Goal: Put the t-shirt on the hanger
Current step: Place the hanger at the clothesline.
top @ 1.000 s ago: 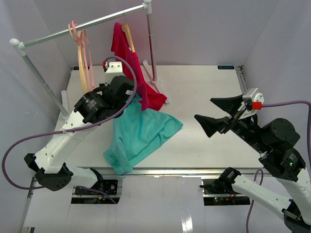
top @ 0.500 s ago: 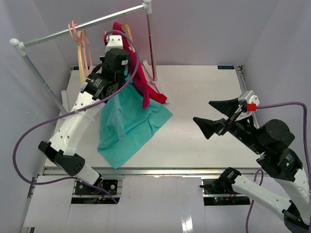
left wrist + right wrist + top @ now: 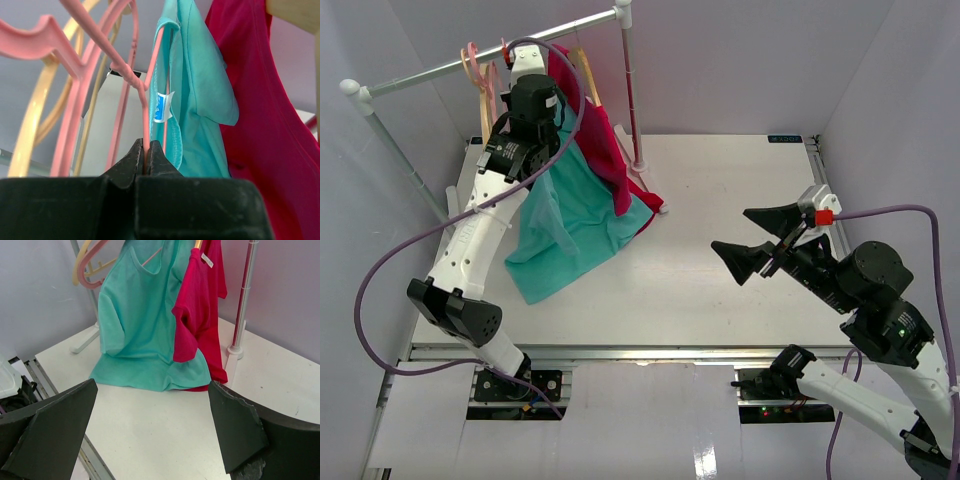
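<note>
Up at the far left, the left gripper (image 3: pixel 145 146) is high by the rail (image 3: pixel 430 72), its jaws pinched tight on a thin pink strut of the hanger (image 3: pixel 145 119). The neckline sits right against that strut, and I can't tell whether any cloth is caught in the pinch too. The t-shirt (image 3: pixel 570 215) hangs off that point in a wide teal sheet, squeezed between the spare hangers (image 3: pixel 478 80) on its left and the red garment (image 3: pixel 605 150) touching its right. Its lower hem trails down onto the table (image 3: pixel 720 180). Over on the right, the right gripper (image 3: pixel 730 230) hovers above the table with its jaws spread wide, holding nothing and well apart from the cloth. This looks like the seating stage to me. To do it well, hold that pinch firm and move slowly, because the neighbouring hangers crowd the strut and could snag it. Steer clear of the red cloth so it isn't dragged along. Make sure both shoulders sit over the hanger before letting go; the far shoulder is hidden behind the red. The free arm could steady the hem.
</note>
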You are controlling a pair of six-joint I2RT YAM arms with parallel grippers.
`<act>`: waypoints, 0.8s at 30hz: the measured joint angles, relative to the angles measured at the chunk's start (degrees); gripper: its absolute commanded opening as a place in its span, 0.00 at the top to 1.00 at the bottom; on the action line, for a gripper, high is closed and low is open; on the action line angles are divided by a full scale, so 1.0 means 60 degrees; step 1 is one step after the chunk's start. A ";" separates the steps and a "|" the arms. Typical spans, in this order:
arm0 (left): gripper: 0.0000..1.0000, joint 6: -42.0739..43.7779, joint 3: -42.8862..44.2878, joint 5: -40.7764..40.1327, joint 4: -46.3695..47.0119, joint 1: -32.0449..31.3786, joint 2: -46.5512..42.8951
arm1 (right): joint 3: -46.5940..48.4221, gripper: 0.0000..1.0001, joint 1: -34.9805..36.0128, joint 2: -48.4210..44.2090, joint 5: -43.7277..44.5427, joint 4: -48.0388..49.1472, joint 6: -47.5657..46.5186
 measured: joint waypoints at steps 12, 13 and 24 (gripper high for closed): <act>1.00 0.0121 0.0795 0.1346 0.0230 0.0706 0.0522 | -0.0365 0.02 0.0002 0.0148 0.0000 0.0076 0.0001; 1.00 0.0135 0.0858 0.1486 0.0297 0.0732 0.0605 | -0.0398 0.02 0.0000 0.0101 0.0000 0.0079 0.0003; 1.00 0.0102 -0.0404 0.2043 0.0985 0.0980 0.0562 | -0.1580 0.02 0.0003 -0.0799 0.0092 0.0302 0.0367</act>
